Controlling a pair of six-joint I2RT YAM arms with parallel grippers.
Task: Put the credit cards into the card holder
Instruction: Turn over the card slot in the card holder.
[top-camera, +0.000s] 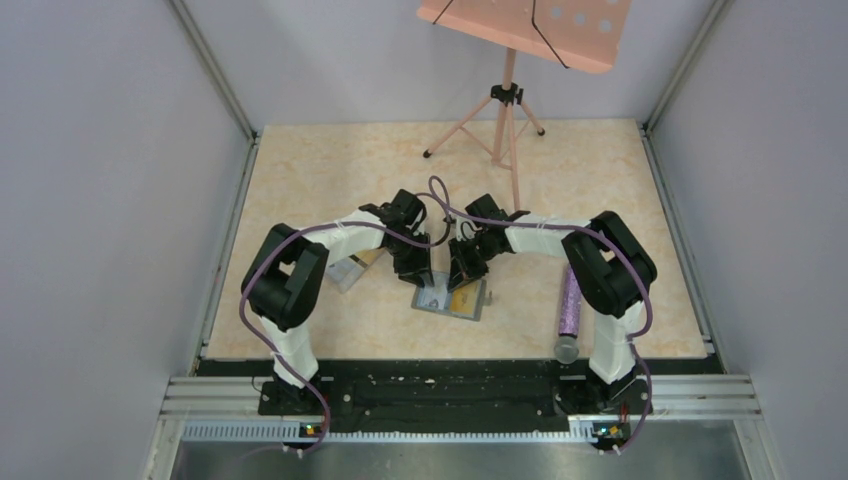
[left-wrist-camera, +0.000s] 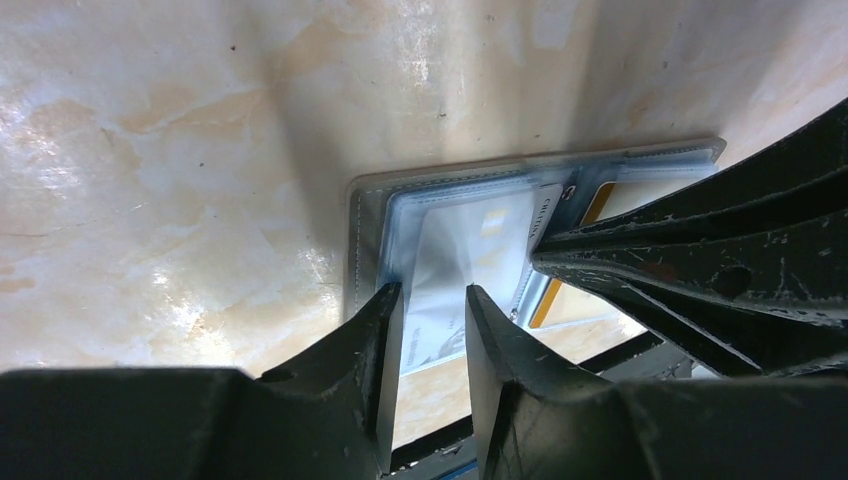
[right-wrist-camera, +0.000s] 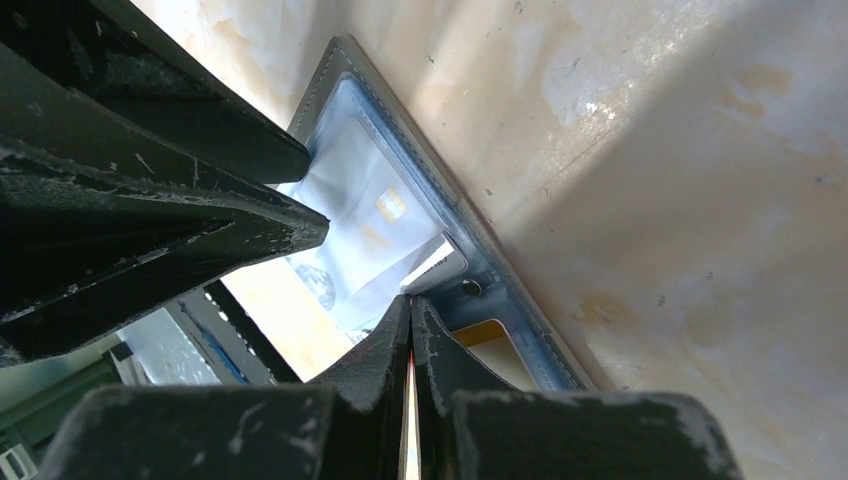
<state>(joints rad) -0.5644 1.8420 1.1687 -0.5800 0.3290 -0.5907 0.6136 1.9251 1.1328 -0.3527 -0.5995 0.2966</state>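
Lying open at the centre of the top view, the holder (top-camera: 450, 298) sits flat on the counter (top-camera: 330, 160) under both your grippers. Your left gripper (left-wrist-camera: 432, 297) is spread partway over the holder's upper edge, and a pale card (left-wrist-camera: 470, 235) in the clear pocket shows through the gap. Your right gripper (right-wrist-camera: 411, 310) is pressed together on a thin card (right-wrist-camera: 437, 266) held edge-on, its tip at the holder's fold. A yellow card (right-wrist-camera: 480, 335) fills the other pocket. A clear box (top-camera: 345, 272) lies left of the holder; its contents can't be made out.
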